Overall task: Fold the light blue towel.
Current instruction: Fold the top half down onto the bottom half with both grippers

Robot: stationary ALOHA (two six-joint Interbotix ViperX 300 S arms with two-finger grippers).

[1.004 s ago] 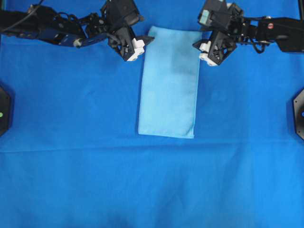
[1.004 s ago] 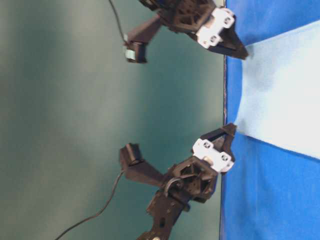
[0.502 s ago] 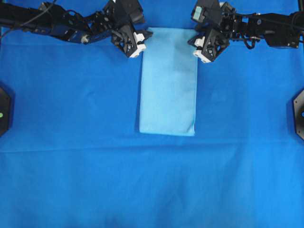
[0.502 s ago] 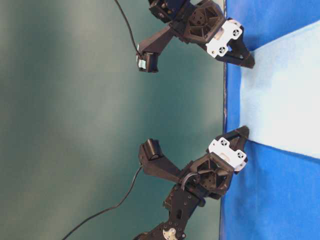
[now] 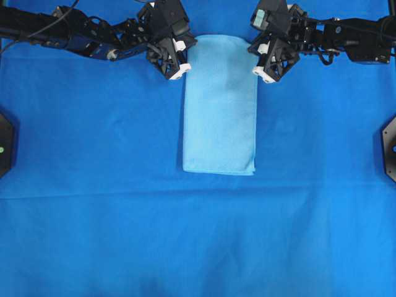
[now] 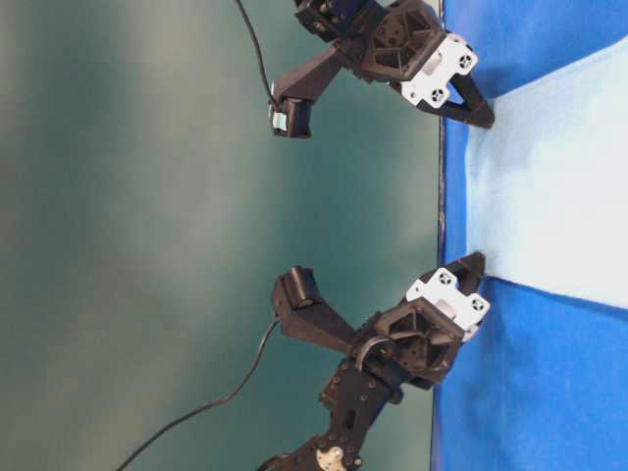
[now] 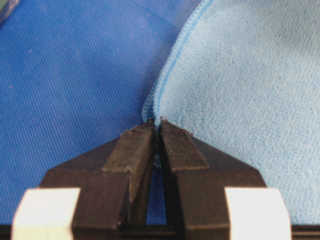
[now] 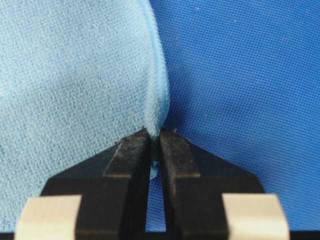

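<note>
The light blue towel (image 5: 219, 111) lies flat as a long narrow rectangle running from the far edge toward the middle of the table; it also shows in the table-level view (image 6: 549, 186). My left gripper (image 5: 185, 57) sits at its far left corner. In the left wrist view that gripper (image 7: 157, 125) is shut, pinching the towel's (image 7: 240, 90) stitched hem. At the far right corner, my right gripper (image 5: 255, 59) is also down. The right wrist view shows it (image 8: 155, 131) shut on the towel's (image 8: 70, 75) edge, a sliver of cloth between the jaws.
A deep royal-blue table covering (image 5: 93, 185) spreads under everything, with a faint crease across it (image 5: 124, 197). Black fixtures stand at the left edge (image 5: 5, 145) and the right edge (image 5: 390, 148). Both arms stretch along the far side.
Both grippers have gone from open to shut, closing on the towel's far corners. They also shifted slightly inward and toward the far edge.
</note>
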